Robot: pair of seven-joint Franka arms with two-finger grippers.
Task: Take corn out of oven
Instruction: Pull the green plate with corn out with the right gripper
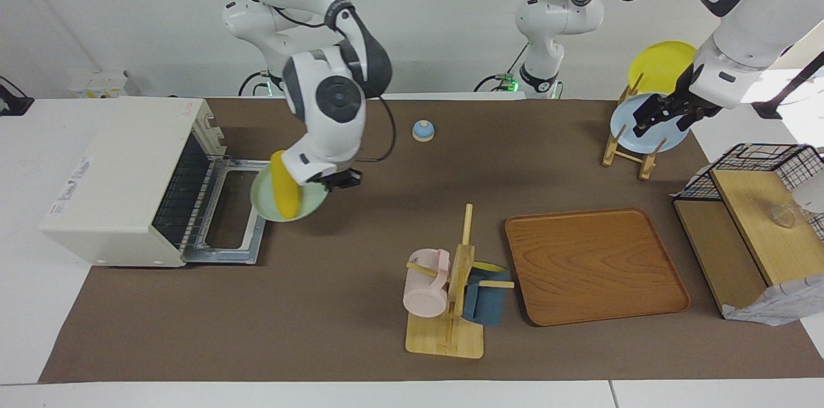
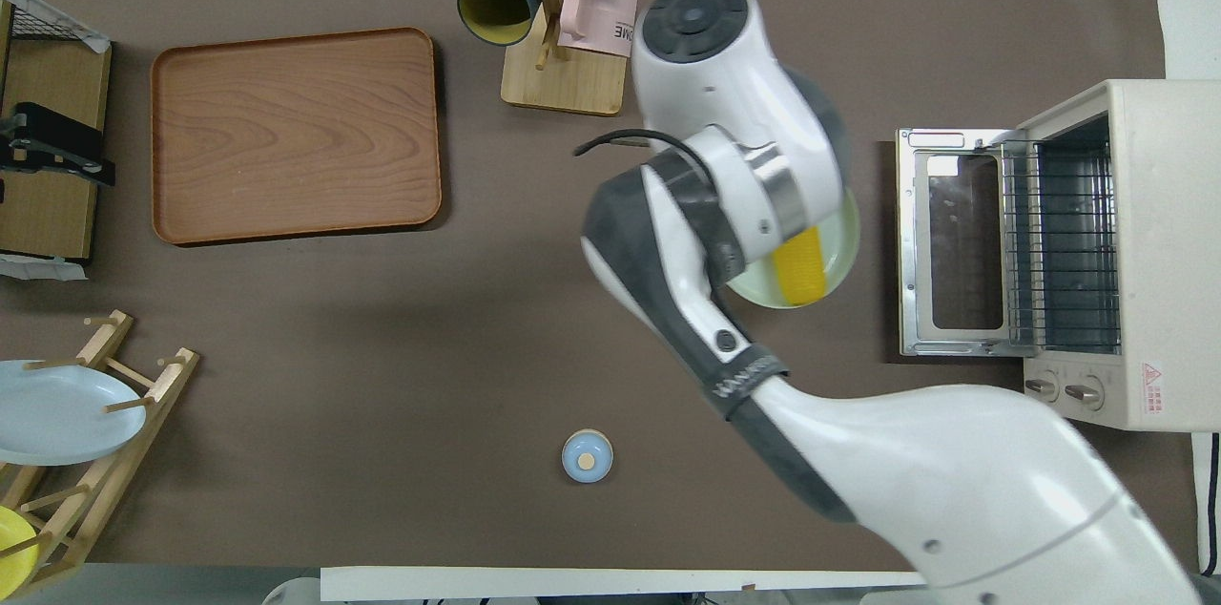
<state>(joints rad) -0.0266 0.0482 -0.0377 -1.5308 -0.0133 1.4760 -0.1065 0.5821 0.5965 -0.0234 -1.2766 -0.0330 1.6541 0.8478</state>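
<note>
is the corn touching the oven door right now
Apart. The overhead view shows the corn lying on the green plate, with brown table between that plate and the oven door.

We count one corn and one oven. We count three plates: one pale green, one light blue and one yellow. There are two mugs, a pink one and a dark blue one, on one mug stand. We see one wooden tray, one plate rack, one wire basket and one small blue bell. Two grippers show: the right and the left.
</note>
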